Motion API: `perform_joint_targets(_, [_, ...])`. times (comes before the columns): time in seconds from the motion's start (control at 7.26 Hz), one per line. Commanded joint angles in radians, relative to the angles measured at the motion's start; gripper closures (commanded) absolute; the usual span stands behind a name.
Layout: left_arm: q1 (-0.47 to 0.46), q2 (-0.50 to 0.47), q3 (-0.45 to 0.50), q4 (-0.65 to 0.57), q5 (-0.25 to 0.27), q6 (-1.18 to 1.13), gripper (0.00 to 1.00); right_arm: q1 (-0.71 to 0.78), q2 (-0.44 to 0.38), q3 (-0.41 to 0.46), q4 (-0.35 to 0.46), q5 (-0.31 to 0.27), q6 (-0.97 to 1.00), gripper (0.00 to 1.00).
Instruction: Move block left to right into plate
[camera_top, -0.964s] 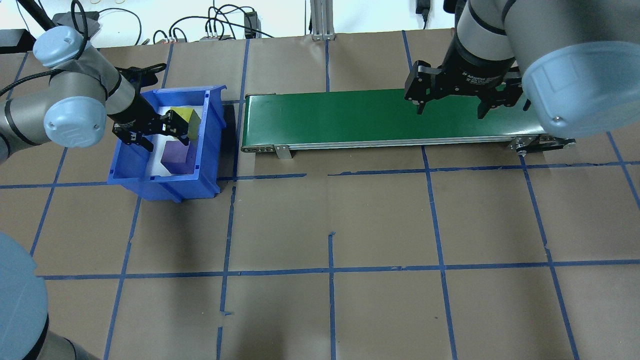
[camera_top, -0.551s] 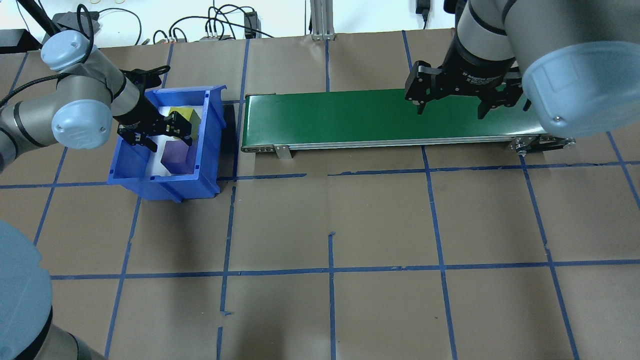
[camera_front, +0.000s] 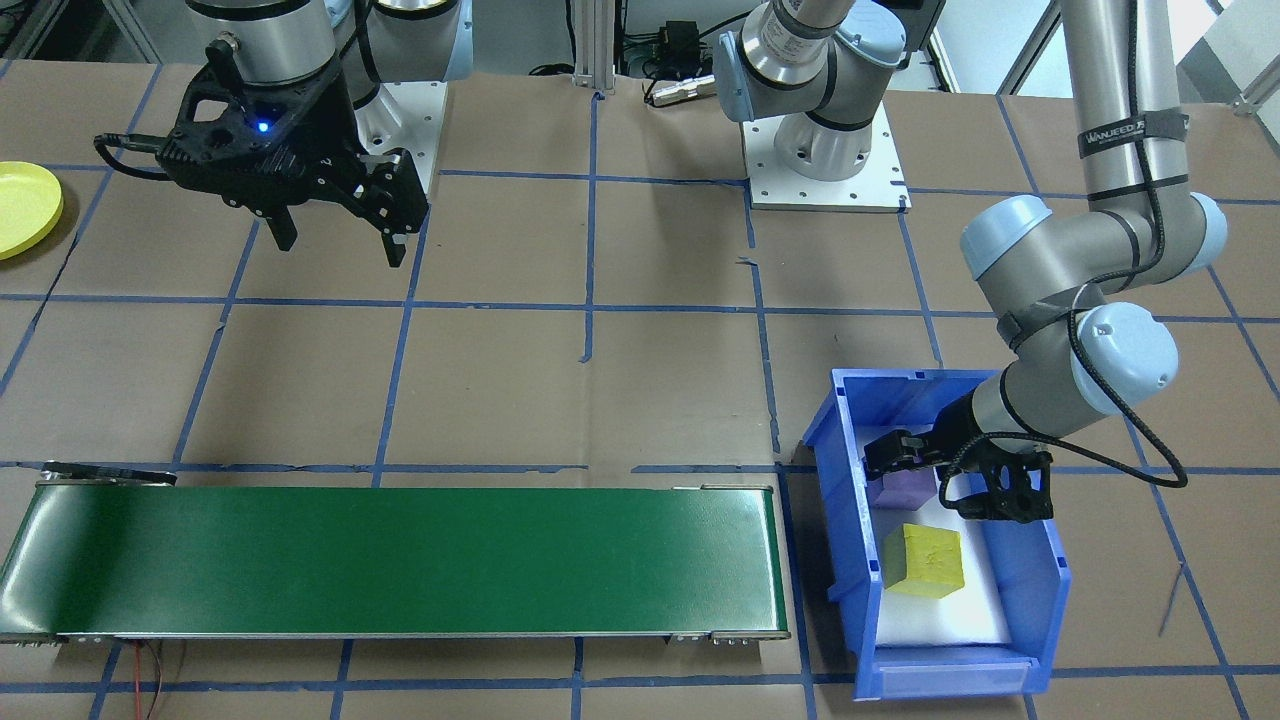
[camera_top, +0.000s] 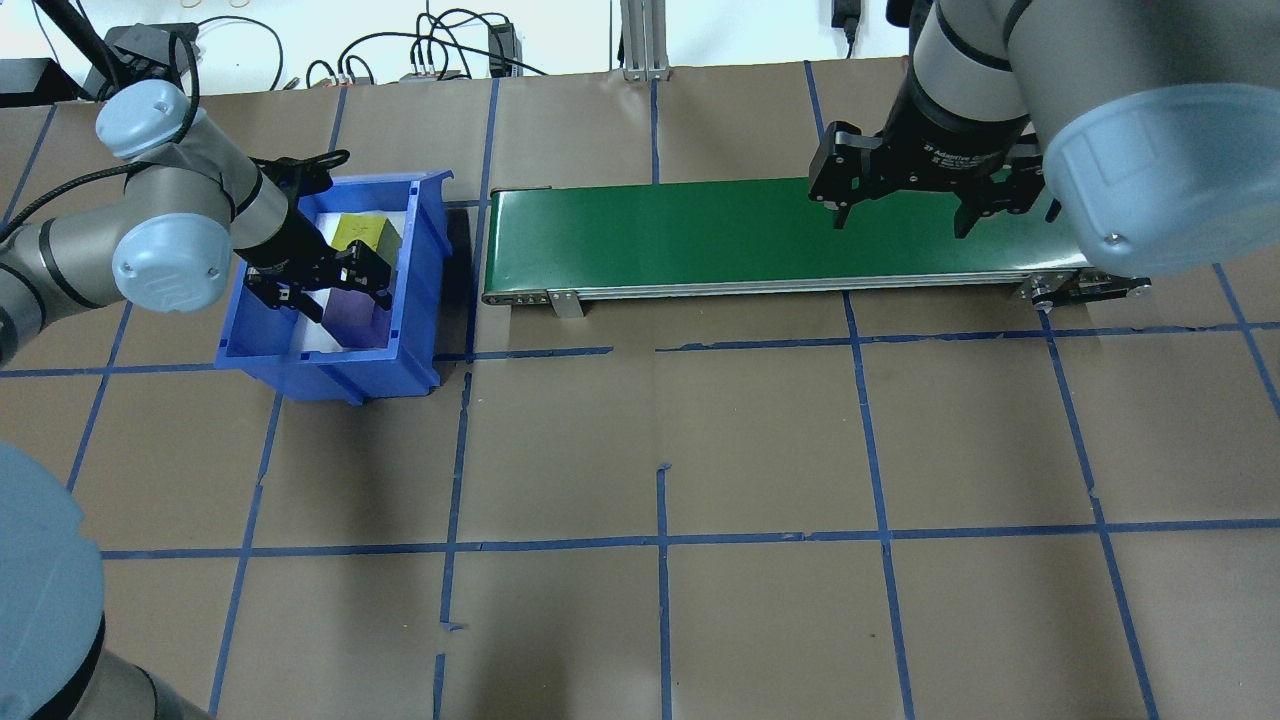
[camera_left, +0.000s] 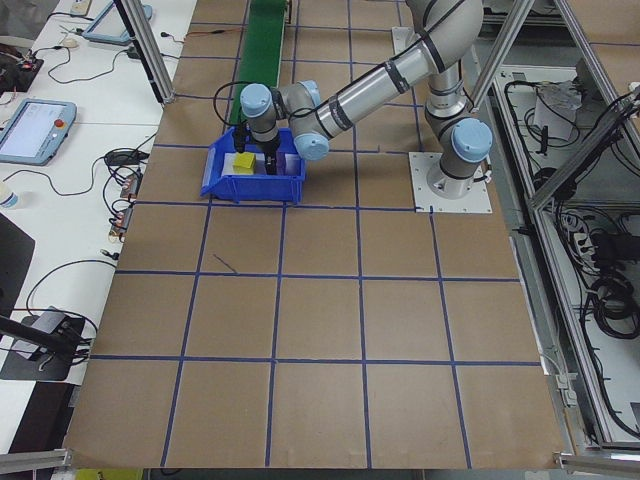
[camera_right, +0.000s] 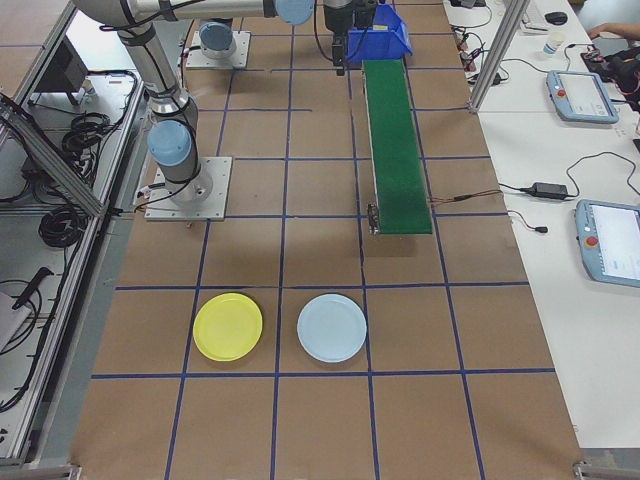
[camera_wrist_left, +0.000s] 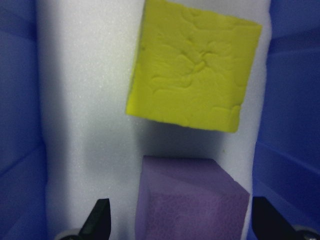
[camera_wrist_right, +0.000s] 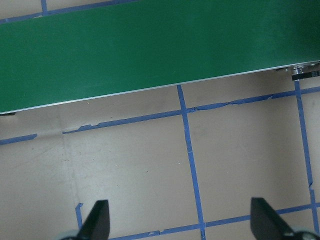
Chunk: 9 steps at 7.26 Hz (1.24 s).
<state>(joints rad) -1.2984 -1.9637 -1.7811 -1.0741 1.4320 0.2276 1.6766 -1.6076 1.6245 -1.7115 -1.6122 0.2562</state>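
Note:
Two blocks lie on white foam in the blue bin (camera_top: 330, 378): a yellow block (camera_top: 364, 231) (camera_front: 922, 560) (camera_wrist_left: 192, 65) and a purple block (camera_top: 352, 314) (camera_front: 906, 488) (camera_wrist_left: 192, 200). My left gripper (camera_top: 337, 290) (camera_front: 941, 478) (camera_wrist_left: 182, 222) is open inside the bin, its fingers either side of the purple block without touching it. My right gripper (camera_top: 902, 220) (camera_front: 340, 245) (camera_wrist_right: 182, 220) hangs open and empty above the table in front of the conveyor. The yellow plate (camera_front: 20, 205) (camera_right: 228, 326) sits on the table far out on my right.
A green conveyor belt (camera_top: 700, 235) (camera_front: 400, 560) (camera_right: 395, 140) runs from beside the bin toward my right side. A light blue plate (camera_right: 333, 328) lies beside the yellow one. The bin's walls closely surround the left gripper. Cables lie along the table's far edge.
My left gripper has shifted inside the bin from over the yellow block to over the purple block, still open. The right arm has not moved.

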Motion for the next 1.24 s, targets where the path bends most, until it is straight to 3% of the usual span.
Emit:
perform_joint_targets(0.0, [0.001, 0.003, -0.006, 0.006, 0.001, 0.006, 0.47, -0.001, 0.000, 0.000, 0.001, 0.000, 0.000, 0.00])
perform_joint_targets(0.14, [0.001, 0.022, 0.003, 0.009, 0.002, 0.010, 0.66, -0.001, 0.000, 0.000, 0.001, -0.003, 0.000, 0.00])
perform_joint_targets(0.28, [0.001, 0.041, 0.021, 0.014, 0.005, 0.010, 0.70, 0.000, 0.000, 0.000, 0.001, -0.002, 0.000, 0.00])
perform_joint_targets(0.55, [-0.024, 0.135, 0.069, 0.000, -0.017, 0.007, 0.72, 0.000, 0.000, 0.000, 0.001, -0.003, 0.000, 0.00])
perform_joint_targets(0.69, [-0.069, 0.199, 0.077, 0.000, -0.068, 0.001, 0.72, 0.000, 0.000, 0.000, 0.001, -0.005, 0.000, 0.00])
perform_joint_targets(1.1, [-0.229, 0.227, 0.160, 0.016, -0.070, -0.084, 0.72, 0.000, 0.000, 0.000, 0.001, -0.003, 0.000, 0.00])
